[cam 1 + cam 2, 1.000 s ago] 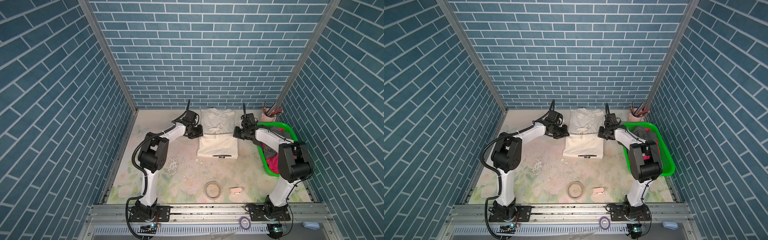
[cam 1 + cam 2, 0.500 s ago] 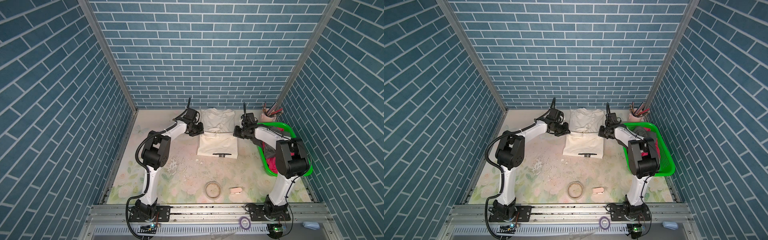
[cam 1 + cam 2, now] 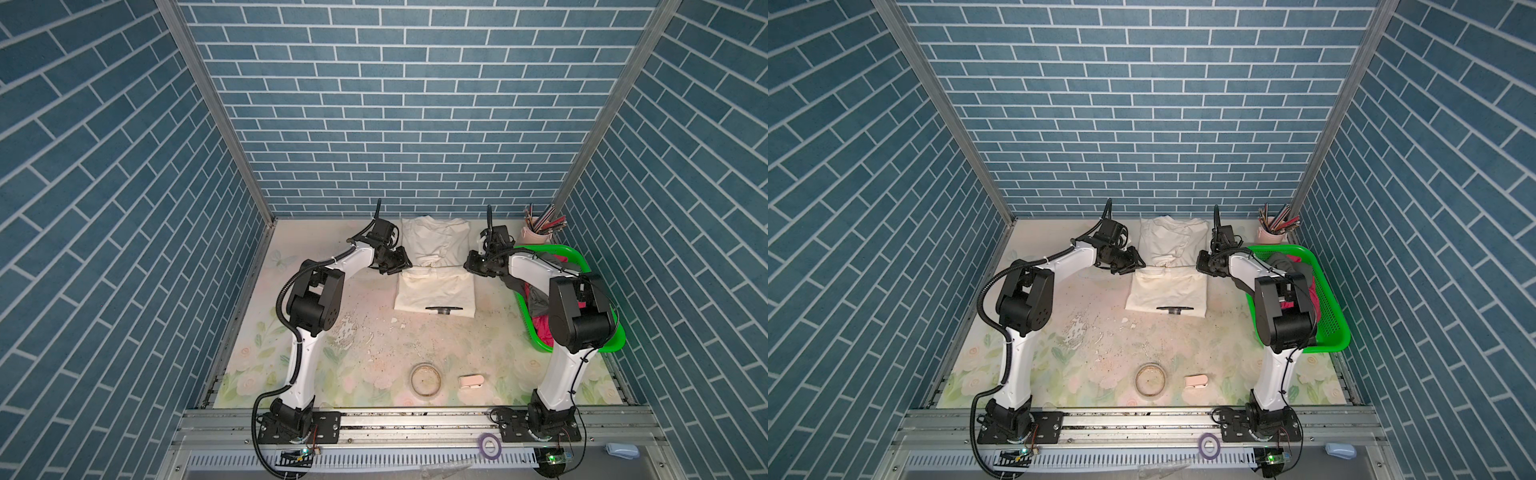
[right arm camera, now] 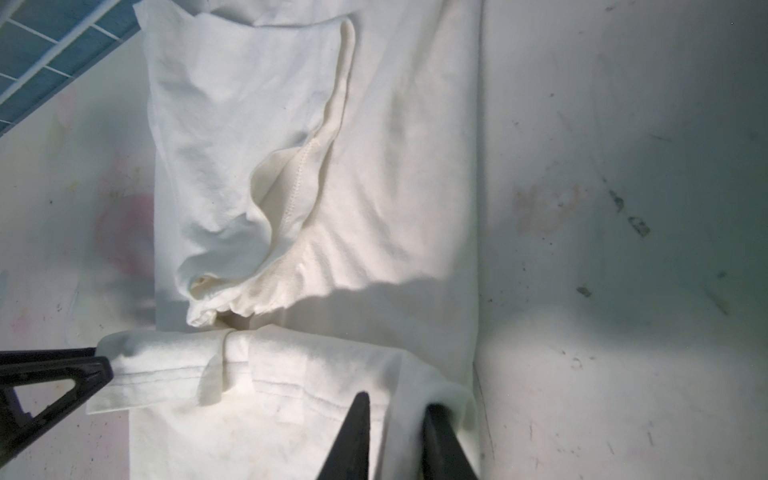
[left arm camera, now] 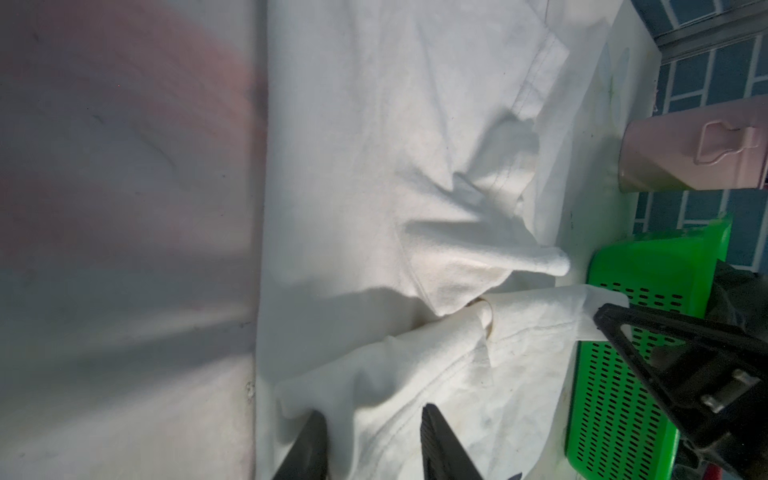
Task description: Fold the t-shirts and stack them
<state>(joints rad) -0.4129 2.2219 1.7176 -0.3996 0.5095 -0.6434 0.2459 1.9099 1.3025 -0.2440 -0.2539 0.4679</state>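
Both grippers have edged slightly toward each other since the earlier frames, and their jaws now stand apart. Just below frame centre in both top views, the left gripper (image 3: 402, 264) sits at the left end of the raised hem of the cream t-shirt (image 3: 434, 291). Its fingers (image 5: 307, 453) are spread, with slack cloth between them. The right gripper (image 3: 468, 264) mirrors it at the right end, its fingers (image 4: 353, 440) parted by a narrower gap around a ridge of cloth.

Between them, the stitched hem lies across the shirt's middle, just below the tucked-in sleeves, and a black print (image 3: 444, 309) shows at the near edge. At the right of the frame, the green basket (image 3: 582, 266) holds a dark grey shirt (image 3: 536, 299) and a magenta shirt (image 3: 542, 326).

Letting go suggests this fold is laid. Another fold probably remains, and the basket's shirts are not yet started.
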